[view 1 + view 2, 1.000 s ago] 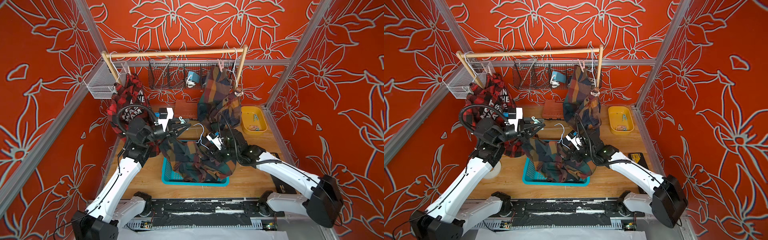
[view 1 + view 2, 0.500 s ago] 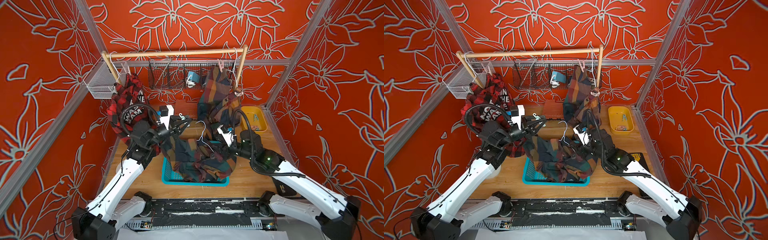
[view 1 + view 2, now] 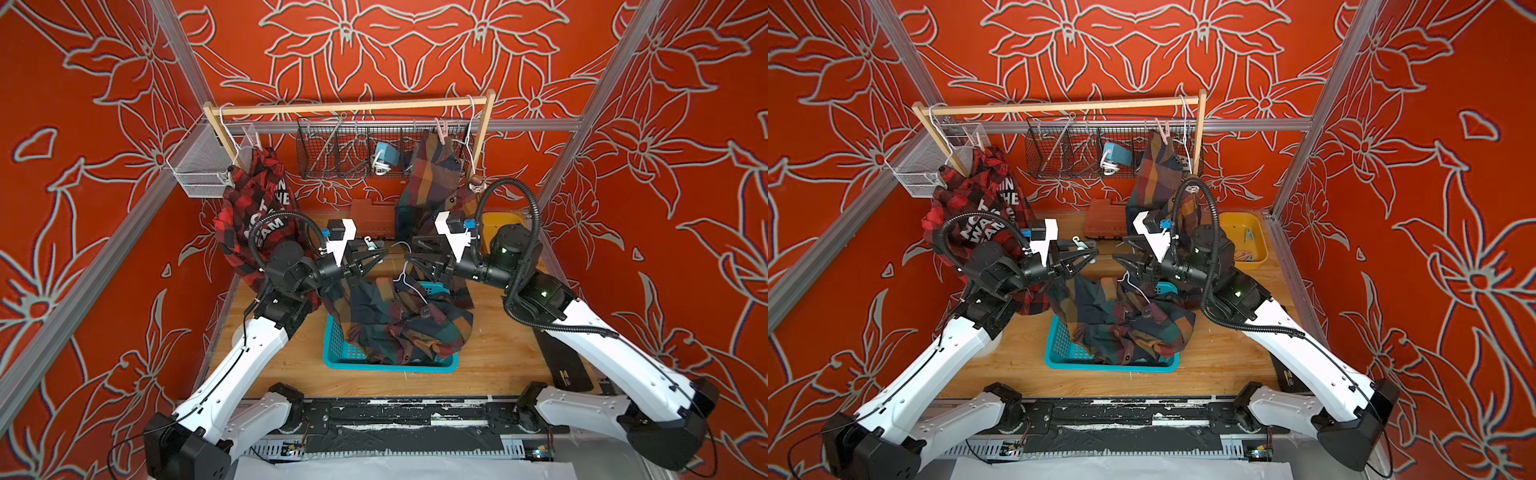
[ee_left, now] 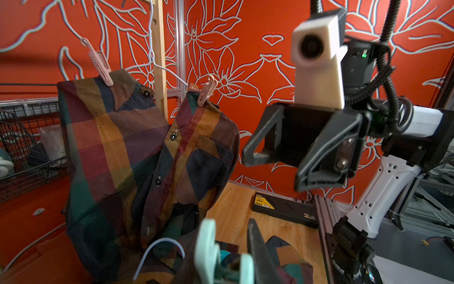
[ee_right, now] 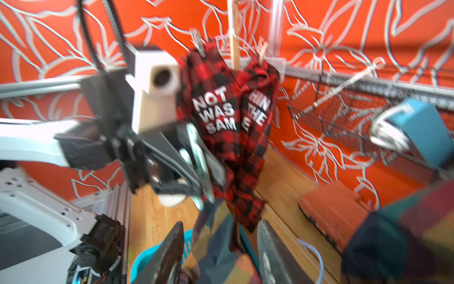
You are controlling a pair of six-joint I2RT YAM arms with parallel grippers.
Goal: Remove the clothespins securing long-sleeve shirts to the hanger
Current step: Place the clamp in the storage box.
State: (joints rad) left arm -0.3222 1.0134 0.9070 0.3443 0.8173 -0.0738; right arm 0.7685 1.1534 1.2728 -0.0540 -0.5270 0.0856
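Clothespins show in four spots. A mint clothespin (image 4: 207, 246) is pinched between the fingers of the left gripper (image 3: 376, 255), which are clenched on it. Up and beyond those fingertips, a pink clothespin (image 4: 100, 64) and a second pink clothespin (image 4: 207, 92) clip the hanging plaid shirt (image 4: 122, 147) to its wire hanger. The right gripper (image 3: 413, 251) points its tips at the left one's, near but apart; its fingers are spread, released, with nothing between them. Below both sets of fingertips another dark plaid shirt (image 3: 395, 320) lies heaped in a blue basket (image 3: 390, 366), with a white hanger (image 3: 405, 278) on it just under the right fingers. Behind the left gripper a red check shirt (image 5: 233, 123) hangs from the wooden rail (image 3: 345, 107).
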